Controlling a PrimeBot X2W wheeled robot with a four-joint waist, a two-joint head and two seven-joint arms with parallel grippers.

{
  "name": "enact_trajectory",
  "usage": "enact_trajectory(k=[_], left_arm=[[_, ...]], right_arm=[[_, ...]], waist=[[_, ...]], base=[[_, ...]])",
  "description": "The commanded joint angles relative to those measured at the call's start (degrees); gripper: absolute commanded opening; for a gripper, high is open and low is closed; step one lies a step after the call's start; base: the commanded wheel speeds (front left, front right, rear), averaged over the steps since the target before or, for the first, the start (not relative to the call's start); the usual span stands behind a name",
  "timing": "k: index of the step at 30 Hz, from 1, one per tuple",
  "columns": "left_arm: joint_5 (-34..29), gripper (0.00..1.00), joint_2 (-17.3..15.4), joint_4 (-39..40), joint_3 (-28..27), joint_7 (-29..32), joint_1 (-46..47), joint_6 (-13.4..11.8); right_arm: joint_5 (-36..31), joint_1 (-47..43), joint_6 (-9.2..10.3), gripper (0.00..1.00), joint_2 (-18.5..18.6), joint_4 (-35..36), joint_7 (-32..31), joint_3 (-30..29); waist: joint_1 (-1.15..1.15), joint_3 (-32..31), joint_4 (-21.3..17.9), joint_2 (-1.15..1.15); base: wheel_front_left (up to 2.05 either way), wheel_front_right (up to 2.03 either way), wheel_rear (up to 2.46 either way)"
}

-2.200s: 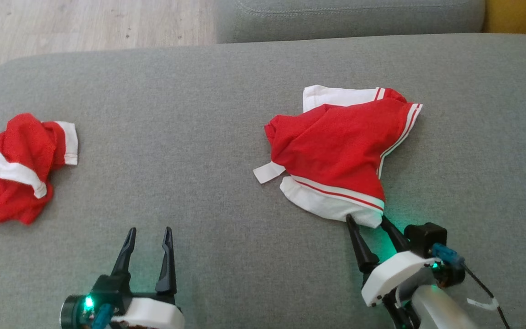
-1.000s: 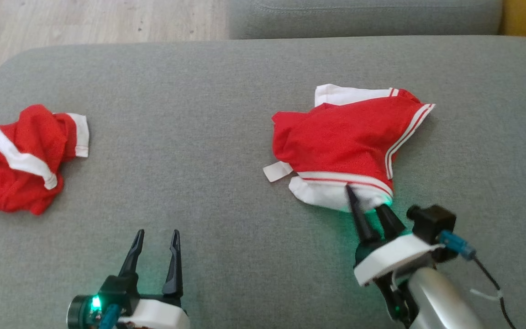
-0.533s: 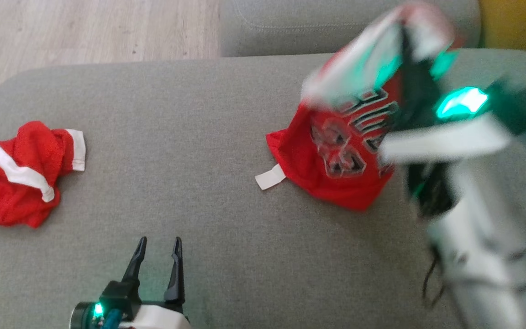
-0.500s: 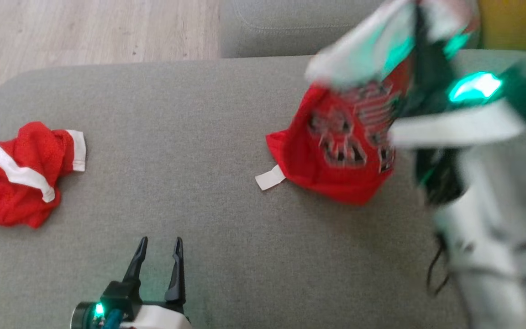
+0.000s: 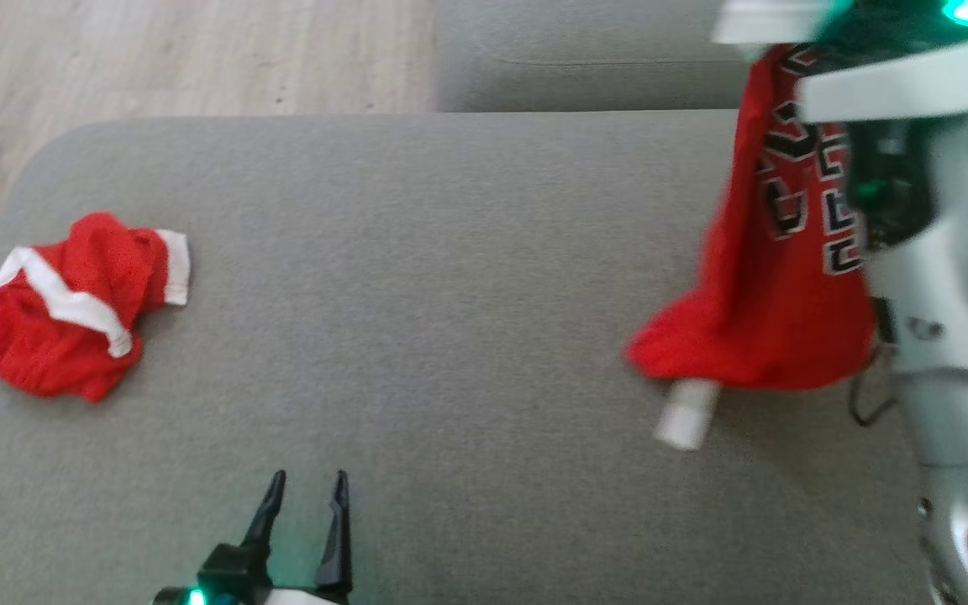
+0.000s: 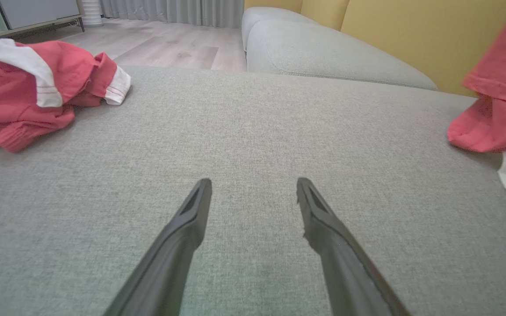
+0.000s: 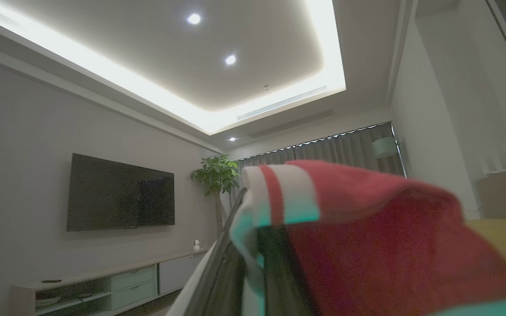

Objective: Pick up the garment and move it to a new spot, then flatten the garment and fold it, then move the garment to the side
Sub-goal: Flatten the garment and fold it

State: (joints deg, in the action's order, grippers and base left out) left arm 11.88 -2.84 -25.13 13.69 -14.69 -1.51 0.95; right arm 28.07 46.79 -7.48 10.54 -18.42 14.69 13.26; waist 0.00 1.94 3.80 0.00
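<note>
The garment (image 5: 761,286) is a red jersey with black and white lettering. It hangs lengthwise at the right, held by its white-trimmed edge in my raised right gripper (image 7: 248,219), which is shut on it. A white tag (image 5: 686,416) dangles from its lower end, close to the grey cushion (image 5: 417,277). I cannot tell whether it touches. The left wrist view catches the garment (image 6: 499,109) at its right edge. My left gripper (image 5: 306,483) stands open and empty low over the cushion's front, its fingers (image 6: 200,206) well apart.
A second red and white garment (image 5: 72,311) lies crumpled at the cushion's left end. Another grey cushion (image 5: 585,67) sits behind, with a yellow backrest (image 6: 411,30) beyond it. Wood floor (image 5: 156,50) lies past the far left edge.
My right gripper shut on the garment's white hem, then swung it up and to the right off the cushion, so it unrolled and hangs. The left gripper drew back a little. The camera shifted slightly.
</note>
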Motion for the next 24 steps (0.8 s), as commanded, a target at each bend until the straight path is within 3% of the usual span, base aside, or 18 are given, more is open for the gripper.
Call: enact_trajectory(k=[1,6,13,16,24], left_arm=[[0.6,1.00,0.0,1.3,-0.6,-0.3,2.0,-0.3],[1.1,1.00,0.0,0.8,0.8,-0.3,2.5,-0.6],[1.0,1.00,0.0,0.6,0.3,-0.3,1.6,-1.0],[0.9,1.00,0.0,0.8,-0.4,-0.3,1.1,-1.0],[0.2,1.00,0.0,1.5,-0.6,-0.3,2.6,-0.5]], right_arm=[[0.9,5.1,-0.01,0.00,-2.5,0.5,0.3,3.8],[2.1,11.2,-0.01,0.00,-5.2,-1.8,0.3,9.0],[2.9,14.7,-0.01,0.00,-6.1,-2.1,0.3,10.4],[3.2,11.9,-0.01,0.00,-3.6,-3.1,0.3,10.5],[4.8,-6.9,-0.01,0.00,8.8,-11.5,0.3,6.6]], waist=[[0.00,0.4,1.8,0.00],[0.00,0.4,5.6,0.00],[0.00,0.0,7.5,0.00],[0.00,0.3,6.8,0.00],[0.00,3.5,3.9,0.00]], base=[[0.00,0.00,0.00],[0.00,0.00,0.00],[0.00,0.00,0.00],[0.00,0.00,0.00],[0.00,0.00,0.00]])
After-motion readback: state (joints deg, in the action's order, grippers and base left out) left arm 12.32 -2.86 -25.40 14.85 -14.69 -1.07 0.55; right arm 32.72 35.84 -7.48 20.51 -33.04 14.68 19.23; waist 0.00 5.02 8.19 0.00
